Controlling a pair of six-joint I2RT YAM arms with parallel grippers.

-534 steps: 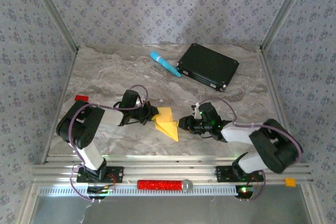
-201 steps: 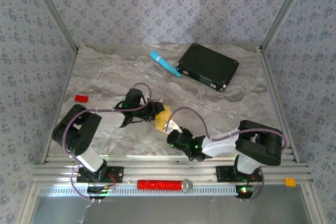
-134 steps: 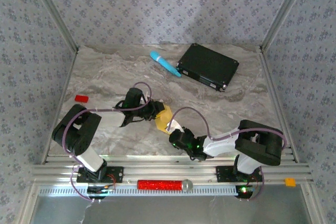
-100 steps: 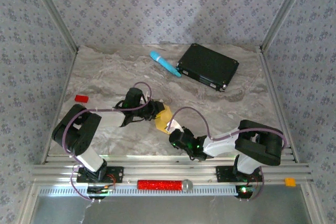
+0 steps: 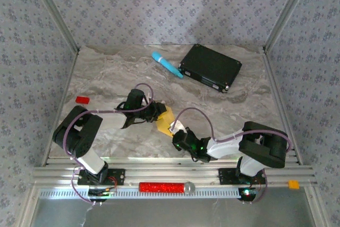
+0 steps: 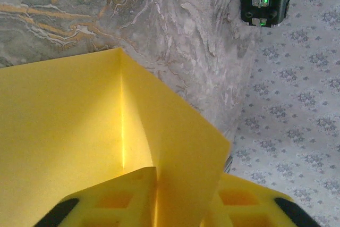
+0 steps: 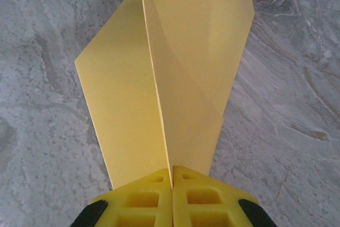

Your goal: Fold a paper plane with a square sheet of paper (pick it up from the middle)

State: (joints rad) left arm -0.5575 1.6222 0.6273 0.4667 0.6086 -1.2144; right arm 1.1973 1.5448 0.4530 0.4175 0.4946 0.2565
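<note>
From above, the creased sheet of paper (image 5: 165,116) sits near the front of the bench (image 5: 106,73), between your left pincer (image 5: 157,111) and right pincer (image 5: 173,130) — move them together. The left wrist view shows that pincer (image 6: 155,184) partly open at a folded edge; the right wrist view shows the other (image 7: 171,178) pinched shut on the centre crease — pull gently along it, no twisting.

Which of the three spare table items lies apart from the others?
The small red block, alone near the left edge; the light-blue cylinder and black flat box sit together at the back.
</note>
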